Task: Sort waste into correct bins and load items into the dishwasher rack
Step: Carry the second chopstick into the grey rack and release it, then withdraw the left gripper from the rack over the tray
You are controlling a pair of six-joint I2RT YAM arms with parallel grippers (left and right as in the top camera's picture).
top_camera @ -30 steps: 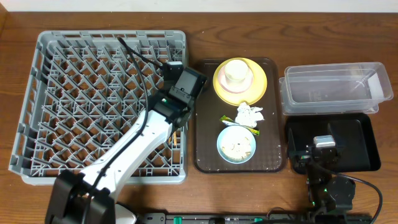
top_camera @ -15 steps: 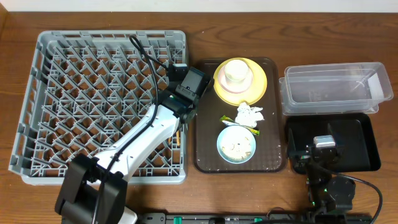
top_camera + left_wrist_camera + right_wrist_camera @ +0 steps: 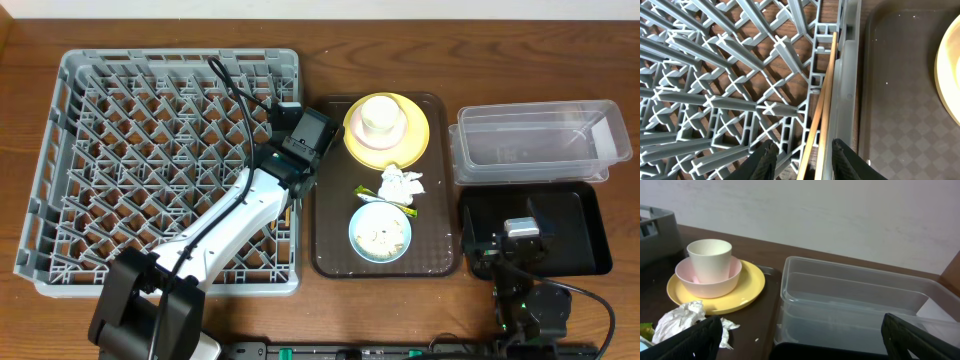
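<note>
My left gripper [image 3: 300, 135] is open over the right edge of the grey dishwasher rack [image 3: 60, 150]. In the left wrist view its fingers [image 3: 765, 161] stand apart on either side of two wooden chopsticks [image 3: 826, 100], which lie along the rack's rim; a bit of them shows overhead [image 3: 288, 216]. My right gripper [image 3: 520, 236] is open and empty over the black tray [image 3: 585, 232]. The yellow plate [image 3: 420, 130] holds a pink bowl [image 3: 710, 282] with a cream cup [image 3: 381, 115] in it. The tissue [image 3: 402, 183], the wrapper [image 3: 368, 192] and the blue bowl [image 3: 380, 232] with crumbs lie below it.
The plate, tissue, wrapper and blue bowl all sit on a dark brown serving tray [image 3: 330, 250] between the rack and the bins. The clear tub [image 3: 540, 140] stands behind the black tray at the right. Brown table wood surrounds everything.
My left gripper has shifted slightly to the right along the rack's right edge, then stayed still. The right arm has not moved.
</note>
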